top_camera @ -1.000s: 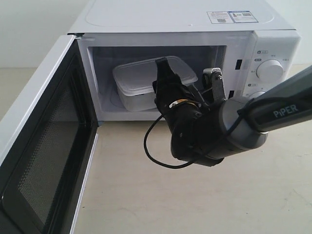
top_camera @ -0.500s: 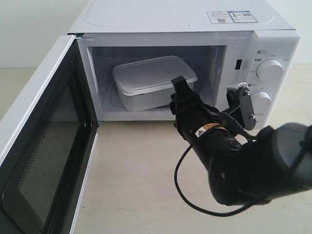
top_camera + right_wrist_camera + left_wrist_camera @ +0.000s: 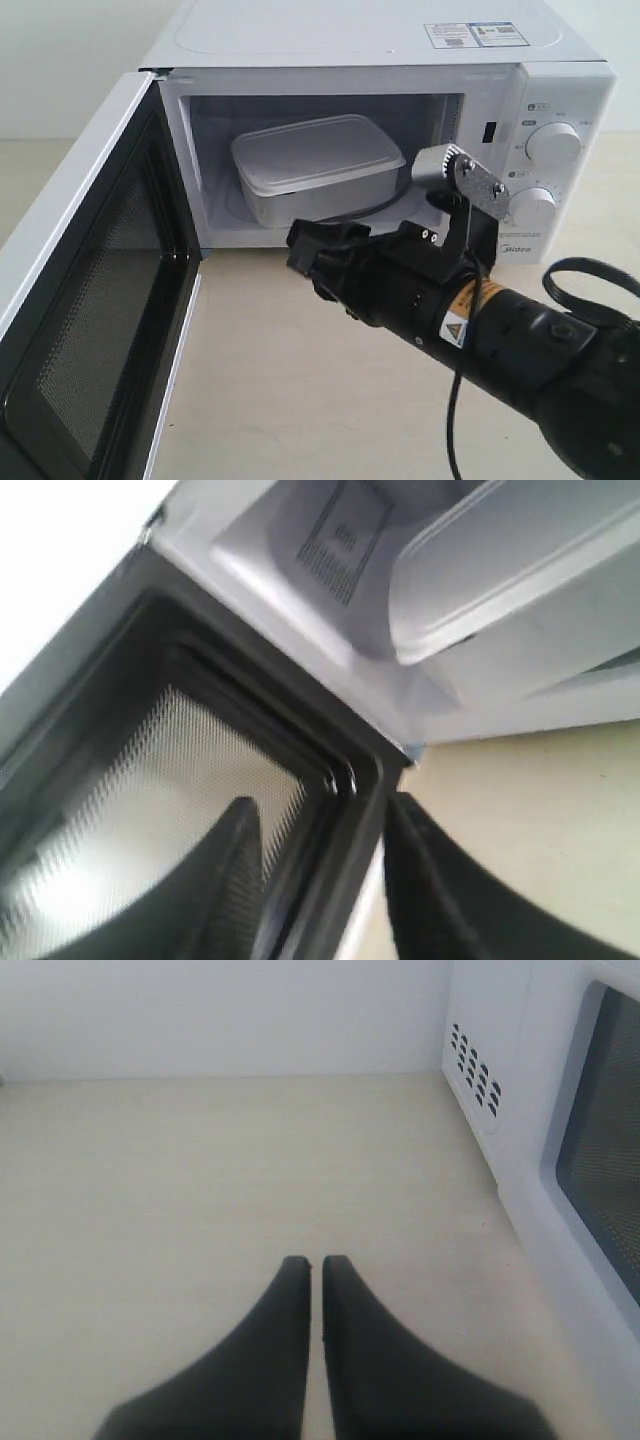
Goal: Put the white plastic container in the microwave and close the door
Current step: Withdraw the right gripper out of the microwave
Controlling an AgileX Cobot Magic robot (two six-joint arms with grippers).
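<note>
The white plastic container (image 3: 315,165) sits inside the microwave (image 3: 380,45), lid on, with nothing touching it; its corner also shows in the right wrist view (image 3: 500,590). The door (image 3: 90,300) stands wide open on the left, its black mesh inner face (image 3: 130,800) turned toward the cavity. My right gripper (image 3: 305,255) is outside the cavity, low in front of it, pointing left at the door. It is open (image 3: 322,802) with nothing between its fingers. My left gripper (image 3: 315,1260) is shut and empty over the table, beside the microwave's vented side wall (image 3: 475,1060).
Two round knobs (image 3: 553,143) are on the right-hand panel, with stickers (image 3: 475,35) on the microwave's top. The beige table (image 3: 270,390) runs in front of the microwave. My right arm's cable loops at the right (image 3: 590,275). The door's outer window (image 3: 610,1140) is near my left gripper.
My right gripper has pulled back out of the cavity, leaving the container inside, and swung low and left toward the open door. The container and door have not moved.
</note>
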